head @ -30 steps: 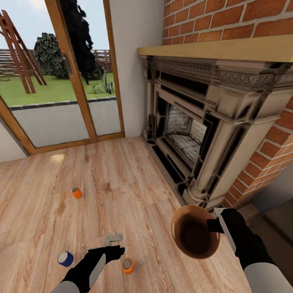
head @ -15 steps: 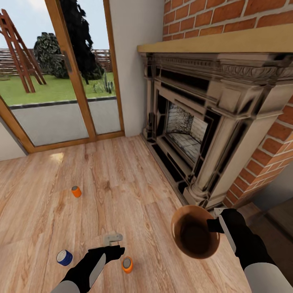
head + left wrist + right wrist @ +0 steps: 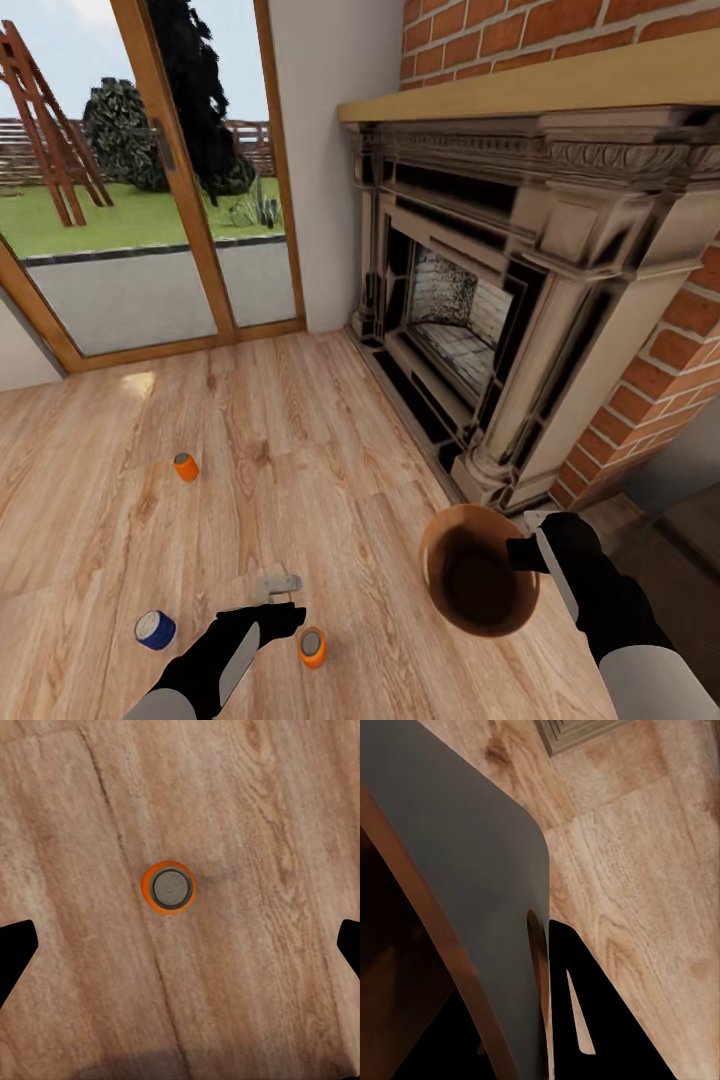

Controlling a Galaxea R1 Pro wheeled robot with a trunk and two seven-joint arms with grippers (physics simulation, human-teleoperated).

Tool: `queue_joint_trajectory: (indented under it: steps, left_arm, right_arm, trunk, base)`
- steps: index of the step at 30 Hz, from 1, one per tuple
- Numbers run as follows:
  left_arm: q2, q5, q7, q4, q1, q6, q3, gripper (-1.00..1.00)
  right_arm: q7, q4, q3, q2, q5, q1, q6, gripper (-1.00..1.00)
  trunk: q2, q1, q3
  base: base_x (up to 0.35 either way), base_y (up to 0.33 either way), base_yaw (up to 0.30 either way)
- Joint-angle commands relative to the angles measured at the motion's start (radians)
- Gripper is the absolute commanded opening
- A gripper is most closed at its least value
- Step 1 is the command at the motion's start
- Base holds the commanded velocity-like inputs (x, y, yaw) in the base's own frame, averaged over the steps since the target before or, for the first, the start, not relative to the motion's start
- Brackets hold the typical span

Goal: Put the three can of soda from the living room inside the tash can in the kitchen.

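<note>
While the right tool [image 3: 520,553] pinches the rim of the bin [image 3: 478,583], the left tool [image 3: 180,945] hangs spread wide, directly above an upright orange can [image 3: 169,887] on the floor [image 3: 300,450]. The can looks light, stiff and smooth-sided, so grip mid-body. A blue can [image 3: 155,629] lies just outboard, another orange one [image 3: 185,466] well ahead

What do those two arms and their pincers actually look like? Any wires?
Both arms are glossy black toward the wrist with pale grey-white shells nearer the body. Both grippers are black with flat, tapering jaws. No cables or markings are visible.
</note>
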Motion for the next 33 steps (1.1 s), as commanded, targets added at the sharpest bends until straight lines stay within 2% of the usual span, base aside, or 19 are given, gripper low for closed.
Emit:
queue_joint_trajectory:
  steps: [1, 3, 33]
  left_arm:
    - [0.000, 0.000, 0.000, 0.000, 0.000, 0.000, 0.000, 1.00]
    - [0.001, 0.000, 0.000, 0.000, 0.000, 0.000, 0.001, 1.00]
    - [0.002, 0.002, -0.004, -0.005, 0.002, -0.002, 0.001, 1.00]
  right_arm:
    - [0.004, 0.000, 0.002, 0.000, -0.012, -0.001, 0.000, -1.00]
    - [0.004, 0.000, 0.004, 0.000, -0.012, -0.001, 0.000, -1.00]
    - [0.004, 0.000, 0.009, 0.000, -0.012, 0.000, 0.000, -1.00]
  trunk:
    - [-0.007, 0.004, -0.003]
    - [-0.021, 0.012, -0.009]
    - [-0.021, 0.012, -0.009]
  base:
    - [0.000, 0.000, 0.000]
    - [0.000, 0.000, 0.000]
    - [0.022, 0.000, 0.000]
